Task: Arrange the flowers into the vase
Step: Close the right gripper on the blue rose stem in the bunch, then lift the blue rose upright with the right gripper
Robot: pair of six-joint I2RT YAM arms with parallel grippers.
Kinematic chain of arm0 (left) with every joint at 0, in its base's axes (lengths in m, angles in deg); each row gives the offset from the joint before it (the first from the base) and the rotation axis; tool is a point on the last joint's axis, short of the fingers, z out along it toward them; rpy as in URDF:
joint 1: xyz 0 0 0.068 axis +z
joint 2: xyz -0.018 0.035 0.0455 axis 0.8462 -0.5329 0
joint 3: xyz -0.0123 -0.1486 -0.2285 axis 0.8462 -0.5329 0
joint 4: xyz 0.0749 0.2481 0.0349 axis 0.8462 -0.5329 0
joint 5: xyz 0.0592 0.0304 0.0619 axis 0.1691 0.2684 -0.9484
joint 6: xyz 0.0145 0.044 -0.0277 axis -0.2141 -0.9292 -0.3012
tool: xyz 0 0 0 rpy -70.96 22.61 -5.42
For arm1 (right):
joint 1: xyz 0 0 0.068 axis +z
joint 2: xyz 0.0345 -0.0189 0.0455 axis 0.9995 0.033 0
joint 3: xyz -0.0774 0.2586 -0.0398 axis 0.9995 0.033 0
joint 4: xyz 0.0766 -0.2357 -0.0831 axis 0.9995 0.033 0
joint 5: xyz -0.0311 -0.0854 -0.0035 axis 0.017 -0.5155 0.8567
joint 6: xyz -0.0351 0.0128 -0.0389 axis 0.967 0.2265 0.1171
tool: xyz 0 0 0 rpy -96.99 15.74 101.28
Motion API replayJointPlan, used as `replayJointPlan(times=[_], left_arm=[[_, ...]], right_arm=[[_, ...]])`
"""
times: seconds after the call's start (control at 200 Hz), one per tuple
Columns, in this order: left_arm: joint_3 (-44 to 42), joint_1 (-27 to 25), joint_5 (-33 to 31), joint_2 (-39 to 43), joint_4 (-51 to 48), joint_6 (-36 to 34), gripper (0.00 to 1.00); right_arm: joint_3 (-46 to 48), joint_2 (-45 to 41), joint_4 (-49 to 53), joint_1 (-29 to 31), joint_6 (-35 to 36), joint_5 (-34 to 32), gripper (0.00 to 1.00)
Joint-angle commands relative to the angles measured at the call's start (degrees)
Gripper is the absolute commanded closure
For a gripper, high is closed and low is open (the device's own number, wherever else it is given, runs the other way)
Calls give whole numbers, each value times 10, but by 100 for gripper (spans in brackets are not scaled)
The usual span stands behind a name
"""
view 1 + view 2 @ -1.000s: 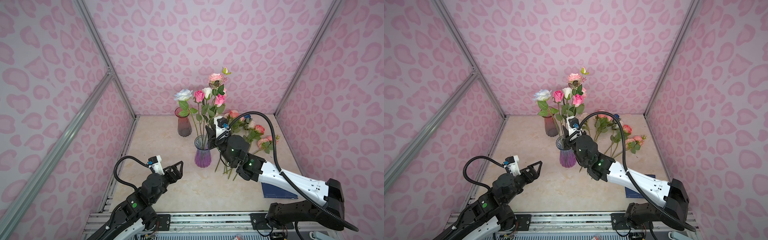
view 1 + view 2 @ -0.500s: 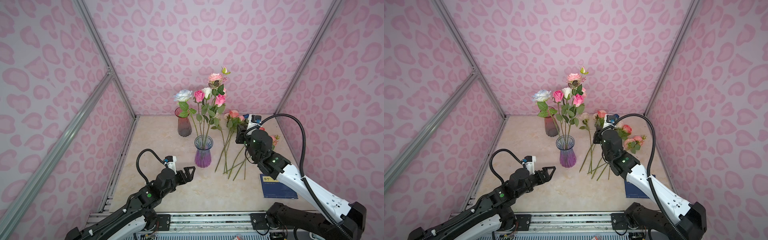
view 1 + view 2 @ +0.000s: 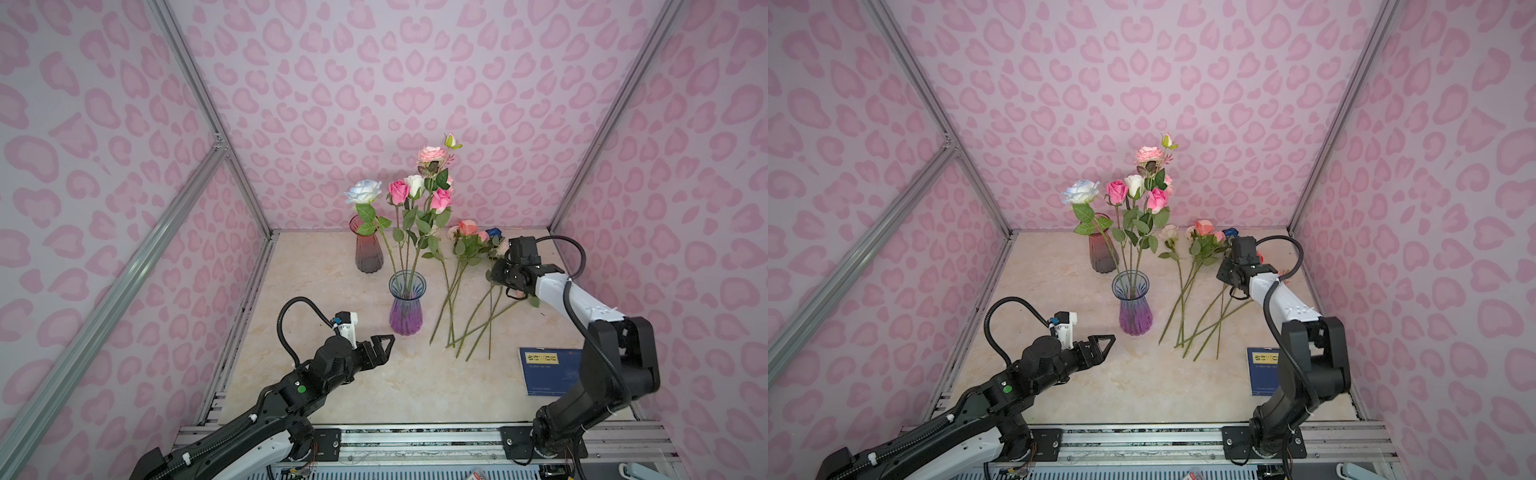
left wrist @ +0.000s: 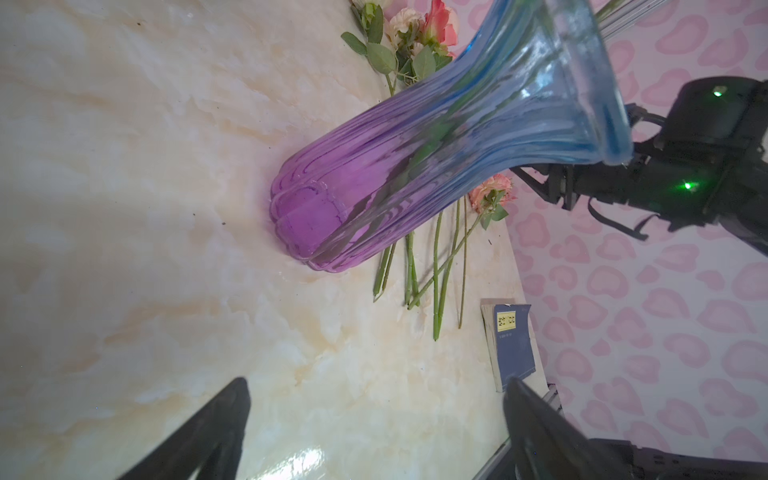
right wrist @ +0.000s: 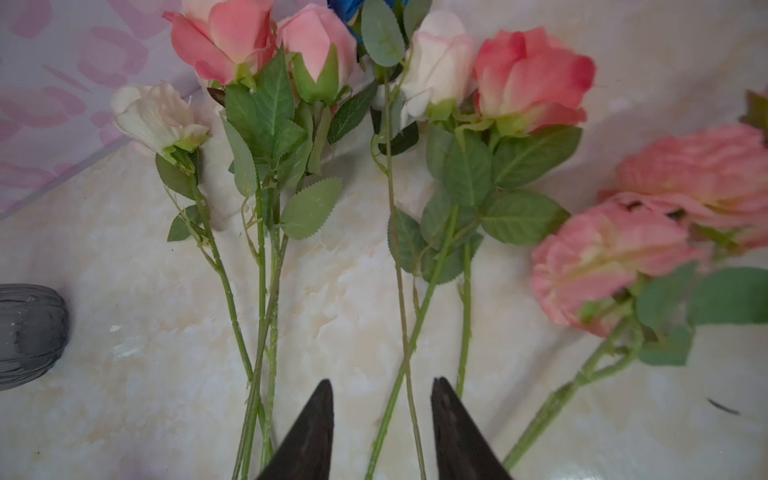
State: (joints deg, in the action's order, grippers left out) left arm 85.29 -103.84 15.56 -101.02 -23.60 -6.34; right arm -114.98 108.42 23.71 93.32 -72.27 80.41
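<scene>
right gripper (image 5: 383, 381) swung from purple vase (image 3: 406, 307) to loose flowers (image 5: 465, 166); left gripper (image 4: 376, 384) advanced | right gripper: jaws partly apart over stems, gripping nothing | left gripper: spread wide, empty, vase's 7 o'clock | loose flowers: flat, vase's 3 o'clock | standing flowers (image 3: 399, 190): in vase

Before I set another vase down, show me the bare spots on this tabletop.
Bare: the marble tabletop left of the red-grey glass vase and the purple-blue glass vase, to the wall; also front centre, between the left gripper and the blue book. Crowded: right of the purple vase, where loose roses fan out under the right gripper.
</scene>
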Motion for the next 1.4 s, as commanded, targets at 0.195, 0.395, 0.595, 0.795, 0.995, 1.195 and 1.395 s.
replayJointPlan(times=[0.195, 0.395, 0.595, 0.795, 0.995, 1.195, 1.395], left_arm=[[-2, 0, -27, 40, -20, -24, 5], [6, 1, -43, 37, -18, -45, 5], [19, 2, -33, 1, -7, -49, 5], [32, 1, -24, -16, -6, -50, 5], [35, 2, -31, -2, -21, -52, 5], [36, 2, -52, 31, -41, -52, 5], [53, 2, -77, 54, -40, -39, 5]], right_arm=[[-87, 149, 57, -8, 6, 43, 72], [-83, 152, 44, -7, 8, 39, 97], [-69, 78, 31, 4, 15, 21, 100], [-58, -1, 6, 10, 22, 20, 100], [-28, -96, -35, 24, 17, 19, 100], [51, -226, -106, 72, 28, -28, 100], [114, -358, -123, 146, 59, -110, 100]])
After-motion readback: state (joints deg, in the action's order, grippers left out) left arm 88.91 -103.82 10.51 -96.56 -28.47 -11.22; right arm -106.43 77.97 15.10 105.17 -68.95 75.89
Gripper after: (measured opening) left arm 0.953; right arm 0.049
